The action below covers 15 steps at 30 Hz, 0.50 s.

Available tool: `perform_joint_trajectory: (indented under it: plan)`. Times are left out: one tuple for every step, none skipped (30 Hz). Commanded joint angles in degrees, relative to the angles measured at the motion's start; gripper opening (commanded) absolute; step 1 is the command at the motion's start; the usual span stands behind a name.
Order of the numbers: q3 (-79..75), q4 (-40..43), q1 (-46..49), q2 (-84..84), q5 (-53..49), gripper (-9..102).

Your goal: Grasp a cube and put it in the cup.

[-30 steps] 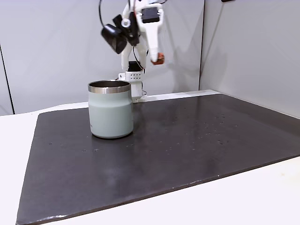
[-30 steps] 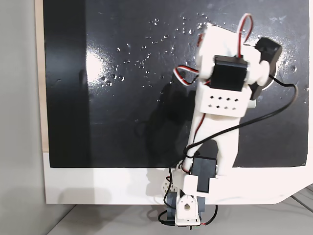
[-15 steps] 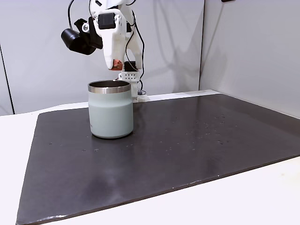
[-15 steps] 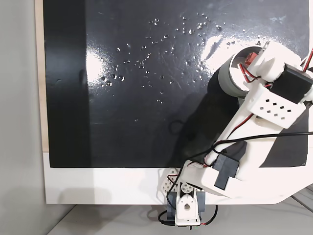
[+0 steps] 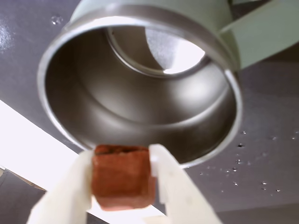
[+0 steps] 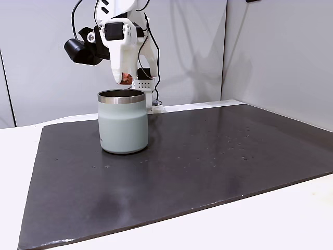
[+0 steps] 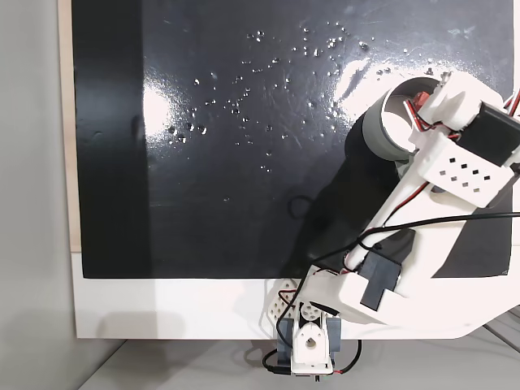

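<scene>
Gripping the cube [image 5: 122, 176] between its two white fingers, the gripper [image 6: 124, 79] hangs just above the far rim of the cup [image 6: 123, 128], which stands on the dark mat [image 6: 208, 161].

The white arm [image 6: 136, 39] rises from its base [image 7: 307, 345] at the near edge in a fixed view from above and reaches up and across, wrist bent so the gripper [image 6: 124, 78] points straight down. Its two pale fingers [image 5: 168, 182] are closed on the cube [image 5: 122, 176], which sits pinched between their tips in the wrist view. The gripper hangs in the air, touching nothing below. A black camera pod [image 6: 79, 50] juts from the wrist.
</scene>
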Motion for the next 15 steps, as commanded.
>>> perform_joint_trajectory:
  plan:
    - [-0.2,0.7,0.8,3.3,-1.3,18]
    - [0.2,0.7,1.0,3.5,-1.5,18]
    - [0.4,0.8,1.2,3.8,-1.5,19]
    - [0.8,0.8,1.4,4.1,-1.5,19]
    - [1.1,0.8,1.5,4.5,-1.5,19]
    - [1.7,0.8,1.6,4.9,-1.5,19]
    - [2.3,0.8,1.6,5.4,-1.5,19]
    - [2.9,0.8,1.6,5.9,-1.5,19]
    - [3.5,0.8,1.6,6.4,-1.5,19]
    - [4.0,0.8,1.6,6.9,-1.3,19]
    - [4.5,0.8,1.4,7.5,-1.3,18]
    - [4.9,0.8,1.1,8.1,-1.3,18]
    - [5.4,0.8,0.8,8.6,-1.3,18]
    - [5.6,0.8,0.6,9.2,-1.3,18]
    - [6.0,0.8,0.5,9.7,-1.3,18]
